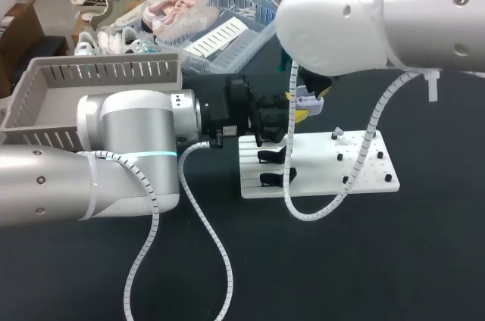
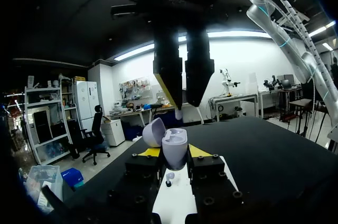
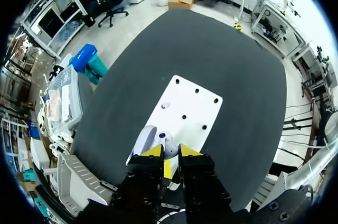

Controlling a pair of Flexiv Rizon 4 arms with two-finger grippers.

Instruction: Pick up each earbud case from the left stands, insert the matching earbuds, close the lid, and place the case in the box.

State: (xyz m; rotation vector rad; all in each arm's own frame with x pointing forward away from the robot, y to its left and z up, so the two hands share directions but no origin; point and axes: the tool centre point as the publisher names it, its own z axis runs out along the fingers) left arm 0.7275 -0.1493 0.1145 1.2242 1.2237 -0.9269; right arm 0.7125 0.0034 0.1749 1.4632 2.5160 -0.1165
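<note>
While in L claw (image 2: 174,152), smooth rounded case (image 2: 175,145).

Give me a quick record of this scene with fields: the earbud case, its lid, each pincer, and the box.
case: lavender earbud case, held up over the white board
lid: open, tipped back to one side
left pincer: shut on the case, one yellow tip on each side
right pincer: directly above the open case, pointing down at it; grip unclear
box: grey, slatted, at the table's left rear, behind the left arm
</note>
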